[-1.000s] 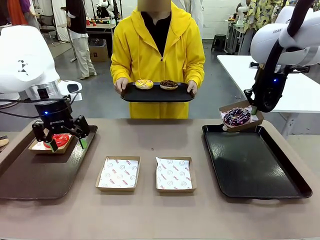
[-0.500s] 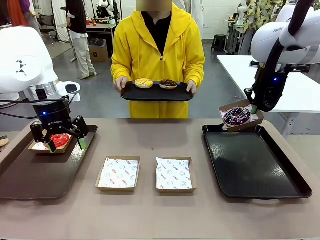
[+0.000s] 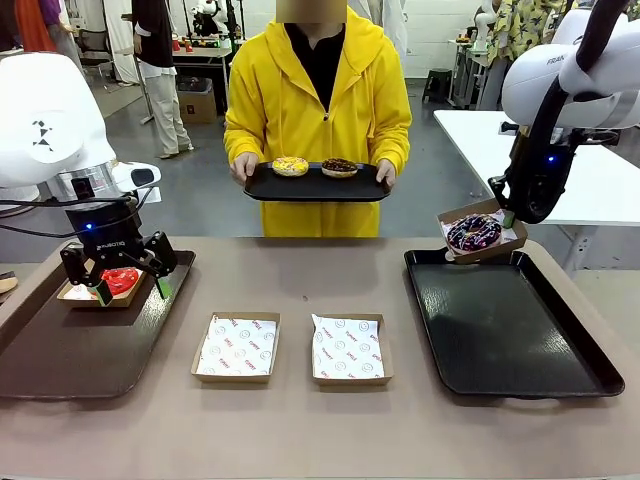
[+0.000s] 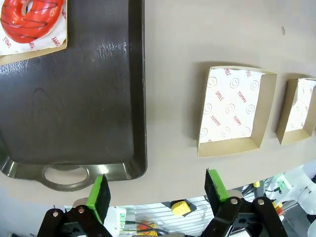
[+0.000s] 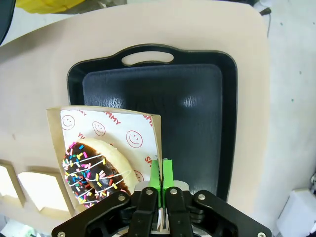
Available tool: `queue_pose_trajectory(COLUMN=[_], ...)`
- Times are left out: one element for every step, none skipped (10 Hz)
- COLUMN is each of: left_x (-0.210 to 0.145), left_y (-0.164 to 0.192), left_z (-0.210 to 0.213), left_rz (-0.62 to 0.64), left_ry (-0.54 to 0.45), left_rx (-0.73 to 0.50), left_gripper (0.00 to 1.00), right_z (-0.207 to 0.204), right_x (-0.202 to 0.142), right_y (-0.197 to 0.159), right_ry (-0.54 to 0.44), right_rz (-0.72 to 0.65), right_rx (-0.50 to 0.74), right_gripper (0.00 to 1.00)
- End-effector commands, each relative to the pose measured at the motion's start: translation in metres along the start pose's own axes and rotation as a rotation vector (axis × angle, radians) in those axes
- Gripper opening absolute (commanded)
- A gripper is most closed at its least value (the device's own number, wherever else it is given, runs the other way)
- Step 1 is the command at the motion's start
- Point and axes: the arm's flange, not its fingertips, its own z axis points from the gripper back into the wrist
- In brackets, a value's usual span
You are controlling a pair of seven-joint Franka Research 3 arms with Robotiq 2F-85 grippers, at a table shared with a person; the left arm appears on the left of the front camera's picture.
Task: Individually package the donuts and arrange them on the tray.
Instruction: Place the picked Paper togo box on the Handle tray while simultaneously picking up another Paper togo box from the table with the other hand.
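1. Front view, left side: the left gripper (image 3: 134,290) hangs wide open and empty over the brown tray's (image 3: 90,355) far left corner, where the red donut (image 3: 120,280) sits boxed.
2. Two empty boxes (image 3: 236,347) lie on the table between the trays.
3. The right gripper (image 3: 508,218) is clamped on the rim of the carton (image 3: 497,211) that holds the dark donut (image 3: 473,233), over the black tray. Lower the carton level and seat it flat inside the rim before releasing.

My left gripper (image 3: 134,288) hangs low at the left, fingers down and spread wide; my right gripper (image 3: 508,218), raised at far right, is pinched tight.
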Motion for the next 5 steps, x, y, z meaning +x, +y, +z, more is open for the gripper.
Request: queue_pose_trajectory(left_x=[-0.011,-0.022,-0.029,-0.036,-0.037], left_y=[-0.016,-0.038,-0.058,-0.076,-0.090], left_z=[-0.005,-0.009,-0.013,-0.019,-0.026], left_rz=[-0.032,-0.080,-0.124,-0.148,-0.160], left_ry=[-0.044,-0.085,-0.105,-0.115,-0.132], left_rx=[0.065,0.108,0.140,0.171,0.200], left_gripper=[1.00,1.00,1.00,1.00,1.00], right_z=[0.000,-0.005,-0.013,-0.023,-0.035], right_x=[0.000,0.001,0.003,0.004,0.006], right_y=[0.000,-0.009,-0.017,-0.024,-0.029], right_ry=[0.000,0.000,0.016,0.023,0.041], right_rz=[0.000,0.001,-0.013,-0.018,-0.019], right_rx=[0.000,0.028,0.033,0.033,0.050], right_gripper=[0.02,0.02,0.02,0.02,0.02])
